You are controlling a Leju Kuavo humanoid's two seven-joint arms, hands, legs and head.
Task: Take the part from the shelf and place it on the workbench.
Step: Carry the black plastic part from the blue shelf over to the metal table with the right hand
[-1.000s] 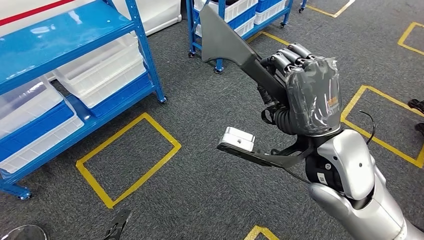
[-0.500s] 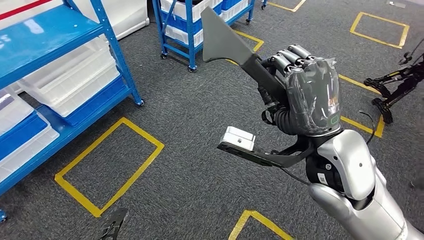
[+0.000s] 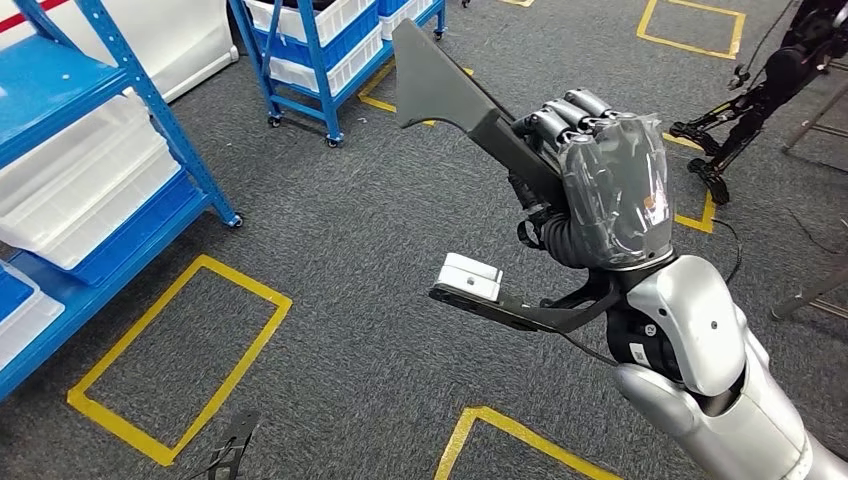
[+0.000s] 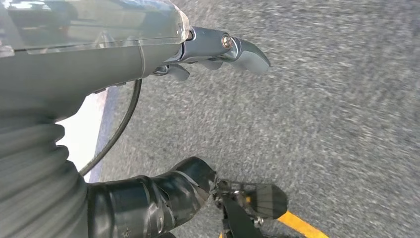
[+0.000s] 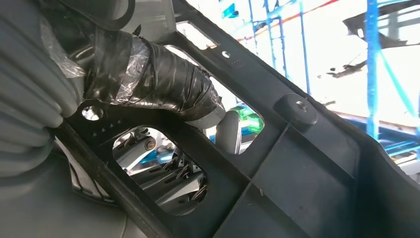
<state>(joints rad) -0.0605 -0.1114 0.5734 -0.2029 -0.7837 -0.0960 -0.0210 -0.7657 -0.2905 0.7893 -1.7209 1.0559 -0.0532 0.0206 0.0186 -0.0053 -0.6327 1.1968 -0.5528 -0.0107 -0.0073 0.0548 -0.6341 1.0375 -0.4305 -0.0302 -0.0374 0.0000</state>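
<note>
Part held aloft in right hand, over carpet, shelves left behind at far left.

Blue shelf rack (image 3: 150, 110) with white bins is seen at left. Part (image 3: 450, 95) is dark grey, flat, matte plastic: a broad angular blade narrowing to a ribbed stem with cut-outs and a round boss, clamped by right hand (image 3: 600, 185), tilted up and leftward. Left hand (image 4: 148, 49) is seen over grey carpet with nothing in it, fingers extended.
</note>
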